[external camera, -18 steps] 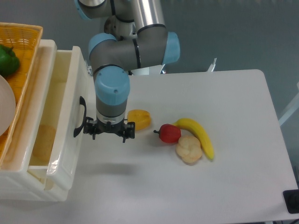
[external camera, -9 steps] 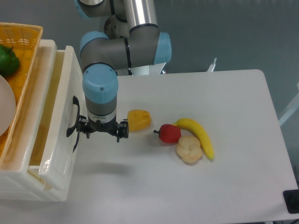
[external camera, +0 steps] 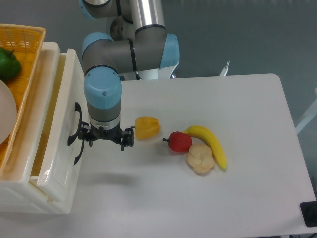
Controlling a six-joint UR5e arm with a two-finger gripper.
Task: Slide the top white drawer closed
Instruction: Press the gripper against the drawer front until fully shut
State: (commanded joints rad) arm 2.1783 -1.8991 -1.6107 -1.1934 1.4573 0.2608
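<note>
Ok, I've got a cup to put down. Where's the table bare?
Bare: the right side of the table beyond the banana, and the front strip. Crowded: around the yellow pepper, red pepper and the tool at the top white drawer.

The top white drawer (external camera: pixel 62 124) is glossy white with a black handle (external camera: pixel 76 133). Right of it lie a yellow-orange piece (external camera: pixel 147 127), red fruit (external camera: pixel 180 142), yellow banana (external camera: pixel 212 144) and something beige, perhaps bread (external camera: pixel 200 158).

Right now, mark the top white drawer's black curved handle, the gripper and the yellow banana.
black curved handle of the top white drawer (external camera: pixel 75 133), fixed camera, mid-curve of the handle
gripper (external camera: pixel 105 141), fixed camera, midway between its fingertips
yellow banana (external camera: pixel 212 142), fixed camera, middle of the peel
</note>
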